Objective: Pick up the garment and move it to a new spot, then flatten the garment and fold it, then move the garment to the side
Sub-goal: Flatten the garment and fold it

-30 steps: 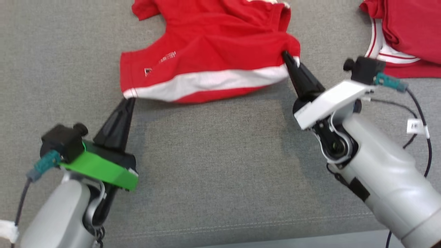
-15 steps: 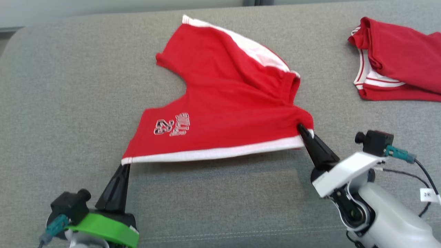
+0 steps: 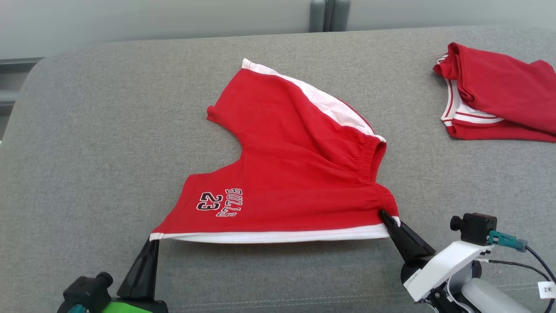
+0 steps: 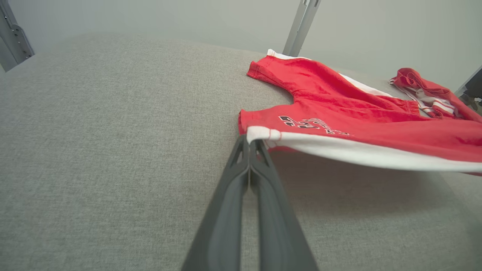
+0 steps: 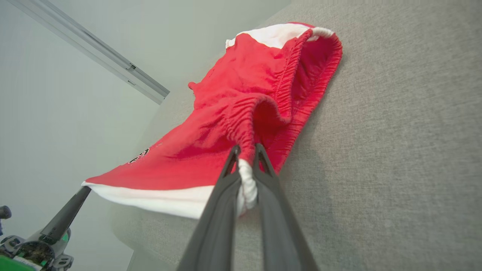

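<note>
The garment point(image 3: 295, 174) is a pair of red shorts with white side stripes and "BULLS 23" lettering, spread over a grey padded surface point(image 3: 108, 143). Its near side is lifted and stretched between both grippers while the far leg rests on the surface. My left gripper point(image 3: 154, 241) is shut on the near-left hem corner, seen close in the left wrist view point(image 4: 249, 142) on the garment point(image 4: 339, 116). My right gripper point(image 3: 384, 216) is shut on the waistband's near end; the right wrist view shows the white and red fabric point(image 5: 241, 128) pinched between its fingers point(image 5: 244, 150).
A second red garment with white trim point(image 3: 495, 98) lies folded at the far right of the surface, also in the left wrist view as a red bundle point(image 4: 425, 90). A grey wall and a metal post point(image 3: 323, 15) stand behind the surface. Cables point(image 3: 521, 256) trail from the right wrist.
The head camera has tilted, so the whole picture shifted down. Both grippers keep their hold; the garment's near edge has been drawn toward me and pulled straighter and tauter between them.
</note>
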### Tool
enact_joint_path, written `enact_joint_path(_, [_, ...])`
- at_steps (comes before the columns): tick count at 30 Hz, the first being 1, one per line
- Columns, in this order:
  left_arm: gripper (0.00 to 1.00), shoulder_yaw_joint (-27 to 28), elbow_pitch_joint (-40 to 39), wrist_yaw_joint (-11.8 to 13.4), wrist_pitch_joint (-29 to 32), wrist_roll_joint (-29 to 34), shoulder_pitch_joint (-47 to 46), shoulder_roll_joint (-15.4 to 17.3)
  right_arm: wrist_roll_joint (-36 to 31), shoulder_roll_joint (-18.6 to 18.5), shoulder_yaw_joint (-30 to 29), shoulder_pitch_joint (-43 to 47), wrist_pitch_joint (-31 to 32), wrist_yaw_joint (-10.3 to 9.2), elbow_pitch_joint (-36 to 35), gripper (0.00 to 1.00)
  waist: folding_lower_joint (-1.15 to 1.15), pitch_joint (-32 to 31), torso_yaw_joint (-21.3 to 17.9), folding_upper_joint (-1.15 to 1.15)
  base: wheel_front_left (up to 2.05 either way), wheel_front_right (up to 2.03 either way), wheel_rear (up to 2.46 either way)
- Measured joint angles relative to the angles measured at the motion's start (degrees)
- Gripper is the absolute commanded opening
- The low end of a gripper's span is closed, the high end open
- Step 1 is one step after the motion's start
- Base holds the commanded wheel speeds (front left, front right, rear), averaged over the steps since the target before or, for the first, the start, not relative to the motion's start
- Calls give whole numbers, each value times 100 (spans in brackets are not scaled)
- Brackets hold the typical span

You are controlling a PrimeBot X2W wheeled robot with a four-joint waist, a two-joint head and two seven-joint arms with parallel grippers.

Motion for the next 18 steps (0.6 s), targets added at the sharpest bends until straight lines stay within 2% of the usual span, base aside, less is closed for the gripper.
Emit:
enact_joint_path(6, [0,-74,-162,0,-1,67,-432,310,-14,96,-211,-143,-24,0,-257,0,0,52,-131,0,0,0,0])
enact_joint_path(12, [0,-415,-166,-1,23,73,-1413,914,47,309,-365,-492,-26,0,-249,0,0,186,-312,0,0,0,0])
enact_joint_path(18, [0,-845,-35,-1,379,-35,-2719,1510,130,723,-515,-1071,-31,0,75,0,0,500,-520,0,0,0,0])
